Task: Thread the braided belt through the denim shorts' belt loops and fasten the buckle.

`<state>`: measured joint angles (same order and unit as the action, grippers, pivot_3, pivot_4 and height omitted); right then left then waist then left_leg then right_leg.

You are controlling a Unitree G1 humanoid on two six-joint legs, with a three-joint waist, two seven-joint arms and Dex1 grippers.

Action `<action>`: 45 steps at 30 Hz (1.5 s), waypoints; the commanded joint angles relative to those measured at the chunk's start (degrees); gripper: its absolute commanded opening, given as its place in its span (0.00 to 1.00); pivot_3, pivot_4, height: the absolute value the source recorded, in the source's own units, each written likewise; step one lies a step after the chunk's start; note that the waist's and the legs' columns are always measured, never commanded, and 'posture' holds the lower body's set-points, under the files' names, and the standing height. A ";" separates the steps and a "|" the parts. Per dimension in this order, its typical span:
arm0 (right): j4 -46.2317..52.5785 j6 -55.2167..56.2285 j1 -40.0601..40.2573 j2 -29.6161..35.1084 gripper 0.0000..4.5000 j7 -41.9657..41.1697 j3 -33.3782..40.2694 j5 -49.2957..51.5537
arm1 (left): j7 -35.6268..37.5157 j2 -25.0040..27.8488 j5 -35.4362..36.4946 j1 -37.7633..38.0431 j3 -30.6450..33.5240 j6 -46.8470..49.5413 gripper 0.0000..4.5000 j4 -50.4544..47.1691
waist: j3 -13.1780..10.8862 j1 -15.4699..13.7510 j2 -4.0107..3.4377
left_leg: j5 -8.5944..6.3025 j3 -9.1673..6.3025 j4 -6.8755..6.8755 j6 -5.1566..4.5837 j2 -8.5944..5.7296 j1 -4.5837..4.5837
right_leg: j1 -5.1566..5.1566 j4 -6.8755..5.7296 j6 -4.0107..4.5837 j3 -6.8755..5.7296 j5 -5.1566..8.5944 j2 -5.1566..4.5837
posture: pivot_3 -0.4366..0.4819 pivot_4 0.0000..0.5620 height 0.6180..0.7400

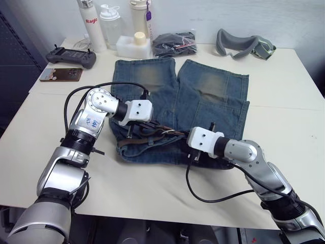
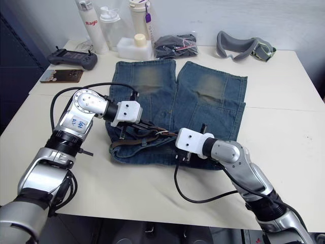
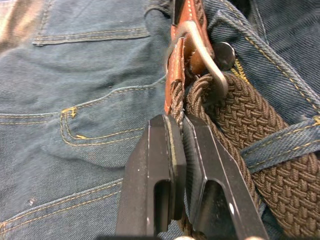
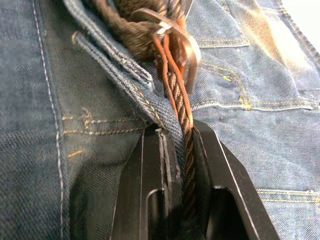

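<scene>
Both grippers are down at the waistband of the denim shorts [image 1: 203, 96], so I'll use the shorts as the reference for everything.

The left gripper [image 3: 180, 135] has its two black fingers pinched nearly together on a strand of the braided belt [image 3: 280, 165], right below the buckle [image 3: 207, 65]. The buckle sits against the brown leather tab at the belt's end, and the shorts' metal button is just beside it. A belt loop [image 3: 280, 145] crosses over the thick braided run of the belt next to the fingers.

The right gripper [image 4: 182, 137] is clamped on the belt too, and there's a fold of denim caught between its fingers along with the braid. Just past its fingertips the strap runs up into the leather-edged end and the metal hardware.

From the head camera the two grippers face each other across the middle of the waistband, close together, with the dark belt bunched along that edge between them.

The shorts lie flat on the white table [image 1: 284, 101], legs pointing away from the robot. Beyond the legs: a black bundle in a clear bag [image 1: 174, 44], grey goggles [image 1: 244, 44], three bottles [image 1: 114, 23] and a white box [image 1: 133, 46]. Off the shorts' left side there's a black controller [image 1: 71, 56] and a phone [image 1: 61, 74].
</scene>
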<state>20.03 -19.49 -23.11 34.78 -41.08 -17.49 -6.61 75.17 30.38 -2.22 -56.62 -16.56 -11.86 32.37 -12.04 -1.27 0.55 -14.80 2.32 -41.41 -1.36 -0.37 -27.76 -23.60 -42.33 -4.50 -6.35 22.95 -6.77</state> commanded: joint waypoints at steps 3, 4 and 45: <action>2.06 0.23 -1.15 0.29 0.01 0.86 3.13 -0.20 | 0.88 0.71 -0.85 -2.44 -0.08 -3.12 0.00 0.43 | 0.00 0.00 0.00 | 0.00 0.00 -0.04 0.00 0.00 -0.05 | -0.03 -0.03 0.00 0.00 0.00 0.00 | 0.48 0.27 0.31; 1.93 0.27 -1.15 0.32 0.01 0.87 3.10 -0.29 | 0.96 0.75 -0.90 -2.76 -0.03 -3.31 0.00 0.75 | 0.00 0.00 0.00 | 0.00 0.00 -0.06 0.00 0.00 -0.08 | -0.06 -0.06 0.00 -0.01 0.00 0.00 | 0.48 0.27 0.31; 6.15 -29.65 0.49 2.15 0.99 -5.25 24.67 28.33 | -3.94 -6.22 -2.27 7.48 -4.32 20.71 0.00 -16.40 | 0.13 -0.10 0.07 | -0.09 -0.07 -0.60 -0.17 0.03 -0.31 | -0.17 -0.45 0.09 -0.01 0.05 -0.02 | 0.48 0.27 0.31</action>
<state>26.19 -49.60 -22.12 35.65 -45.42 3.71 20.33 69.77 23.79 -4.68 -49.86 -19.19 8.73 16.20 -11.91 -1.37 0.62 -14.90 2.27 -42.03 -1.56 -0.34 -28.07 -23.75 -42.77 -4.41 -6.36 23.00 -6.80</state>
